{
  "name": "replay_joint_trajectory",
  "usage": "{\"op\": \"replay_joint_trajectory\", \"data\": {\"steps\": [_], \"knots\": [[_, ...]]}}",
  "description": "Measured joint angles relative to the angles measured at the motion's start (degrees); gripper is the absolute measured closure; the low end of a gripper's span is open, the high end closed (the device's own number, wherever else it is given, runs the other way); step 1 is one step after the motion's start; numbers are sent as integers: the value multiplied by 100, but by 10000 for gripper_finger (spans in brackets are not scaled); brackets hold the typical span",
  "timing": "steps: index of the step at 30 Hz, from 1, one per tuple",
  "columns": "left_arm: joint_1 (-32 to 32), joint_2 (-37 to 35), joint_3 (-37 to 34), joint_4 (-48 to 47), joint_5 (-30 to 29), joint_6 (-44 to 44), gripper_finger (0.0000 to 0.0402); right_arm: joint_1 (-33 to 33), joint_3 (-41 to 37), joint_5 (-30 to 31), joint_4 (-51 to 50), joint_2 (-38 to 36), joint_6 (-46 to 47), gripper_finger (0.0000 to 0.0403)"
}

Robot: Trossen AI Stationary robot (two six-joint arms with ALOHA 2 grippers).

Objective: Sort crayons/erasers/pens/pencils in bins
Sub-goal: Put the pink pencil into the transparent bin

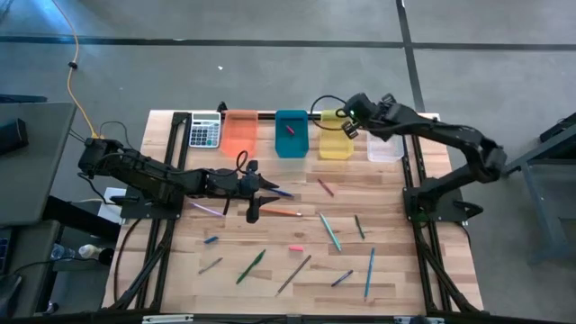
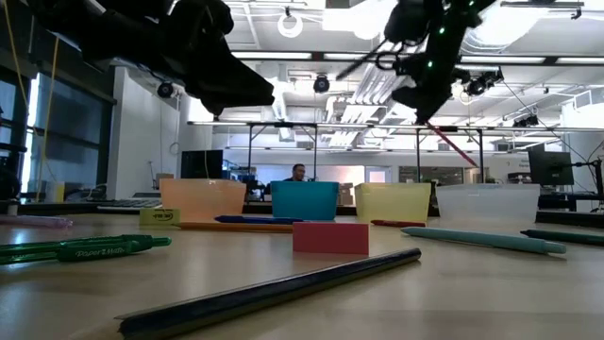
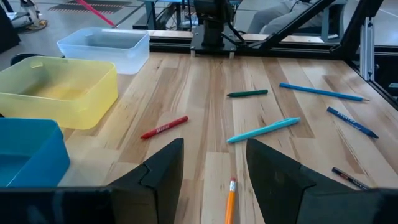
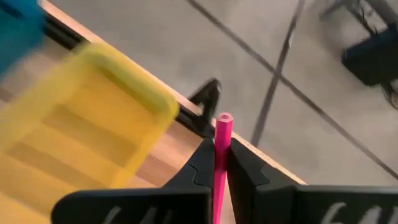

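Teal bin (image 1: 291,132) contains one red stick (image 1: 290,130); yellow bin (image 3: 59,90) contents indistinct. Right gripper (image 4: 219,163) grasps a pink stick (image 4: 221,149); left gripper (image 3: 213,165) released.

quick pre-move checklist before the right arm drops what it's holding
1. Right gripper shut on the pink stick: ok.
2. Right gripper over the bin row, near the yellow bin: ok.
3. Exactly which bin lies under the stick: cannot tell.
4. Yellow bin upright with room inside: ok.
5. Left gripper open, holding nothing, hanging over the orange pencil mid-table, away from the bins: ok.
6. Clear bin beside the yellow one, unobstructed: ok.
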Motion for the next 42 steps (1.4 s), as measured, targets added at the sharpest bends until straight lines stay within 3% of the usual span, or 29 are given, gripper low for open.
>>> {"op": "replay_joint_trajectory", "data": {"steps": [16,42], "knots": [[0,0,0,2,-7,0,238,-1298,77,-539,-647,1004,202,398],[0,0,0,4,-11,0,238,-1784,69,-1086,-614,1723,42,398]]}}
